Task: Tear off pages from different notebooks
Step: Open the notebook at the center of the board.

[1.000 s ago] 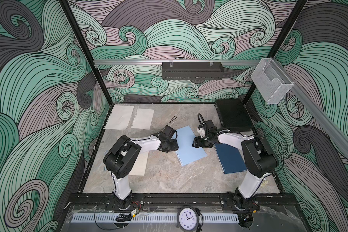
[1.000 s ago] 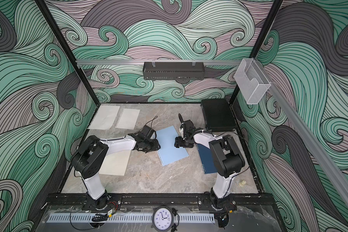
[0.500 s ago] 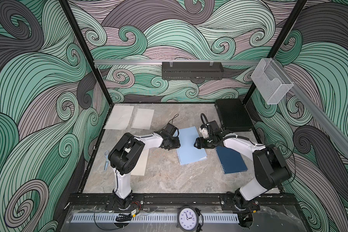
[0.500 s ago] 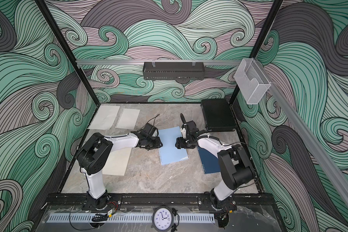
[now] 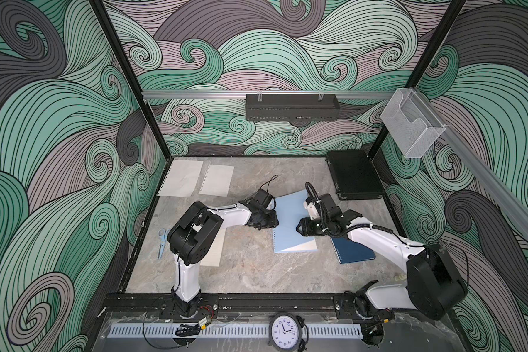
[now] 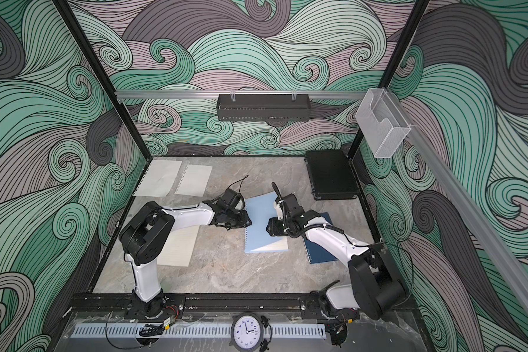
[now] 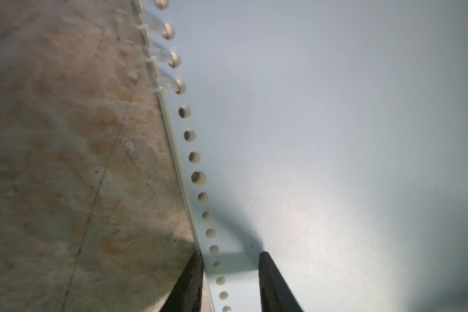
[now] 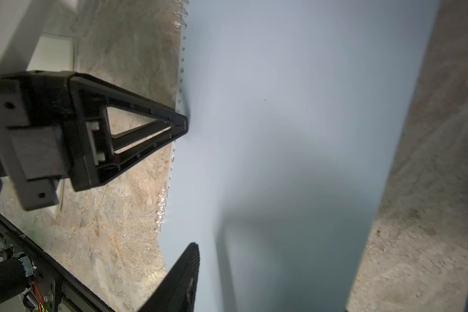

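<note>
The light blue notebook (image 5: 288,236) lies mid-table. Its cover's far side curls up and a cream page (image 5: 302,245) shows at the near corner. My left gripper (image 5: 275,222) is open. Its fingertips (image 7: 264,258) press down astride the punched spiral edge (image 7: 200,178), and it also shows in the right wrist view as a black triangle (image 8: 184,124). My right gripper (image 5: 298,228) reaches over the cover's free side. One finger (image 8: 185,275) lies in front of the cover (image 8: 295,135); the other is only a shadow behind it, a gap apart. Two loose pages (image 5: 180,178) (image 5: 217,180) lie back left.
The dark navy notebook (image 5: 352,251) lies under the right forearm, and the cream notebook (image 6: 179,248) lies under the left arm. A black case (image 5: 354,178) fills the back right corner. Scissors (image 5: 162,240) lie by the left wall, and a clear holder (image 5: 412,131) hangs on the right wall.
The light blue notebook has swung from tilted to nearly square with the table. The left gripper slid right along with it. The right gripper's jaws have narrowed around the cover.
</note>
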